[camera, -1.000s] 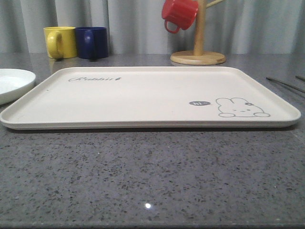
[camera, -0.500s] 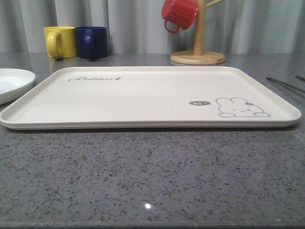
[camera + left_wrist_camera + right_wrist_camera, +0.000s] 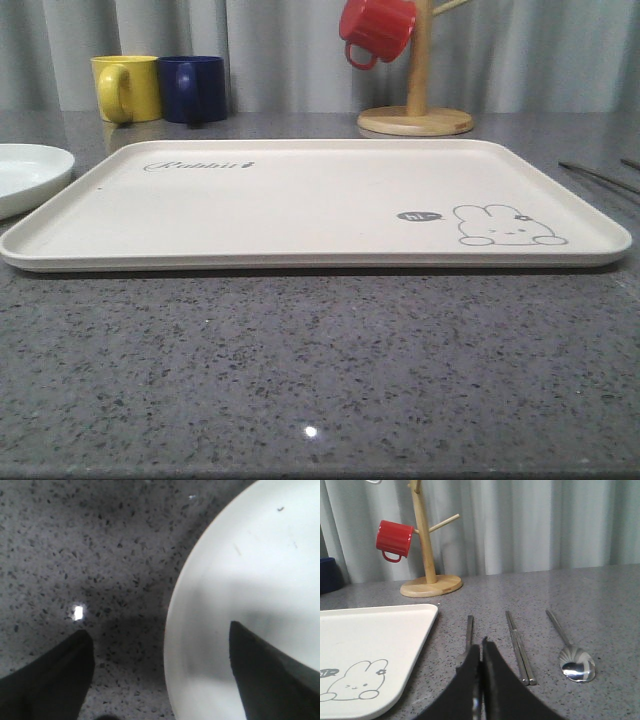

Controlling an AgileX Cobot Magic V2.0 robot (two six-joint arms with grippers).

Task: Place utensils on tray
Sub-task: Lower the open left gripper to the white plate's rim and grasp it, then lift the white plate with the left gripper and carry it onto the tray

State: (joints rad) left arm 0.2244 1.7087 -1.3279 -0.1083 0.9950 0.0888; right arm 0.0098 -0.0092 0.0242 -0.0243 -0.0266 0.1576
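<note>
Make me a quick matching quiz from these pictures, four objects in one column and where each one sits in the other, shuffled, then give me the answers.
Things:
1. red mug
2. spoon
3. yellow mug
4. white plate

Places:
A. on the counter just left of the tray
B. hanging on the wooden mug tree
C. on the counter right of the chopsticks
D. standing beside the blue mug, behind the tray

Pairs: 1-B, 2-C, 3-D, 4-A
</note>
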